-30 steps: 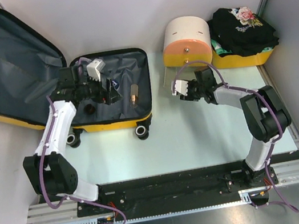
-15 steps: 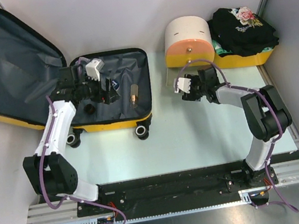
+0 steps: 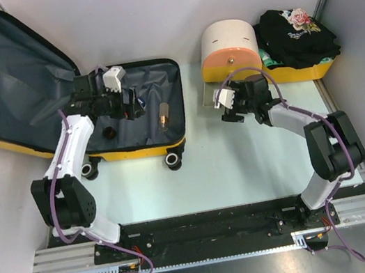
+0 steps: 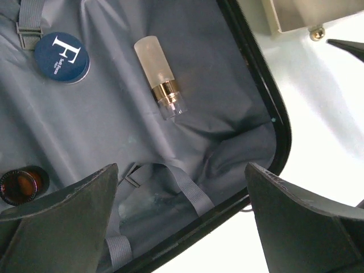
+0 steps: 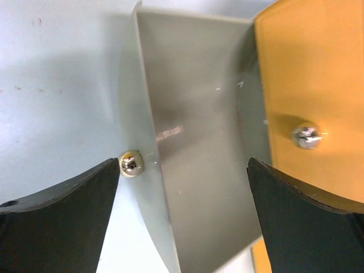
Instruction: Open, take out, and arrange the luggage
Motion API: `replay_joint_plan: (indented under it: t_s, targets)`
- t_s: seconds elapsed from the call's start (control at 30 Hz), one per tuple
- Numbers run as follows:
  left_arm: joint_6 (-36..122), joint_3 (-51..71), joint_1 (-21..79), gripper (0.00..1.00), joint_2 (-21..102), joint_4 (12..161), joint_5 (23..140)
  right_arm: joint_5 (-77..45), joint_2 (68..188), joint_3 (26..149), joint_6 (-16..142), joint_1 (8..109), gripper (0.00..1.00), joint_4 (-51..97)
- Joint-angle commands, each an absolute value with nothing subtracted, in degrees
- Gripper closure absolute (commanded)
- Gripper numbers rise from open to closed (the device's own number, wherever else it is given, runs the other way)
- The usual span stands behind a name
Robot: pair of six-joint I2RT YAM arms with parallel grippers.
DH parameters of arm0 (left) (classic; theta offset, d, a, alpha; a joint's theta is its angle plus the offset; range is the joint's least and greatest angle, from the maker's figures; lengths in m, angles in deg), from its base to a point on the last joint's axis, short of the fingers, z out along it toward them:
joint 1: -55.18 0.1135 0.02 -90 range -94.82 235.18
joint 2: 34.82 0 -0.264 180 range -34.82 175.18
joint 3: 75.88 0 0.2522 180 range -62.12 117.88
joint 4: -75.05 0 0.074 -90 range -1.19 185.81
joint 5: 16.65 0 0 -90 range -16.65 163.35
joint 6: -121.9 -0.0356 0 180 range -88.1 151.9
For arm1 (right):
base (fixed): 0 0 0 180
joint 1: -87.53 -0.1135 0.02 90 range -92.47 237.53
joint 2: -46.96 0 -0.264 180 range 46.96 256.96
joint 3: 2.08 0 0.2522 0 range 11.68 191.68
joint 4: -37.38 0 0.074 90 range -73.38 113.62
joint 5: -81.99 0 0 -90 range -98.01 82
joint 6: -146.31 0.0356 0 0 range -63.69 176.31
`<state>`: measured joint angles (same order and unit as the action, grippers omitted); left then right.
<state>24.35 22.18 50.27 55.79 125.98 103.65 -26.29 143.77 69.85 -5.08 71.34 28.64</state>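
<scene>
Pale worktop (image 3: 243, 161), fenced by grey partition walls. Far left on it, the luggage (image 3: 139, 151), unzipped and thrown wide. Lid tipped back against the left wall, probably so as not to fall shut. Base flat on the worktop, wheels toward the near edge. Yellow hard shell, black zipper trim, creased dark grey lining, loose grey straps. No print visible from these angles.

Inside the base, a frosted bottle (image 4: 159, 77) with a gold collar, lying on its side. Also a round blue tin (image 4: 61, 57) marked with an F, and a small dark jar (image 4: 21, 185) at the edge of the left wrist view. All apart from one another, none lifted yet.

Left tool (image 4: 181, 170) spread wide and empty, hovering over the lining just short of the bottle. Placed, by the look of it, to choose something to take out.

Right tool (image 5: 182, 165) likewise spread and empty, well away from the luggage. Faces what looks like a grey drawer (image 5: 193, 142) drawn out beside the orange front of a cream cabinet (image 3: 226, 44). Possibly waiting there as the spot for arranging. Just right of that, a yellow bin (image 3: 299, 73) heaped with dark clothes.
</scene>
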Motion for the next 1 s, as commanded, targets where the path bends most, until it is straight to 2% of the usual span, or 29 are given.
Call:
replay_joint_plan:
  t_s: [0.0, 0.27, 0.43, 0.53, 0.7, 0.97]
  targets:
    - [27.68, 25.51, 49.12, 0.04, 57.73, 125.12, 100.34, -31.2, 136.79, 70.65, -1.27, 71.09, 0.0, 26.18]
    - [31.01, 28.5, 45.16, 0.11, 63.08, 123.71, 94.09, -33.84, 130.46, 70.56, 5.41, 70.74, 0.0, 25.03]
    - [35.67, 29.99, 44.1, 0.19, 67.65, 123.36, 93.91, -34.9, 126.15, 70.83, 17.26, 71.44, 0.0, 26.43]
    - [34.28, 29.91, 42.26, 0.22, 69.67, 122.92, 93.04, -32.09, 125.53, 70.83, 23.33, 71.35, 0.0, 27.58]
    - [34.8, 31.83, 38.58, 0.27, 74.16, 122.92, 93.56, -33.94, 124.47, 71.09, 30.36, 73.37, 0.0, 28.9]
    - [33.83, 37.11, 35.14, 0.3, 82.15, 122.92, 91.99, -33.32, 124.91, 72.67, 39.08, 73.55, 0.0, 24.77]
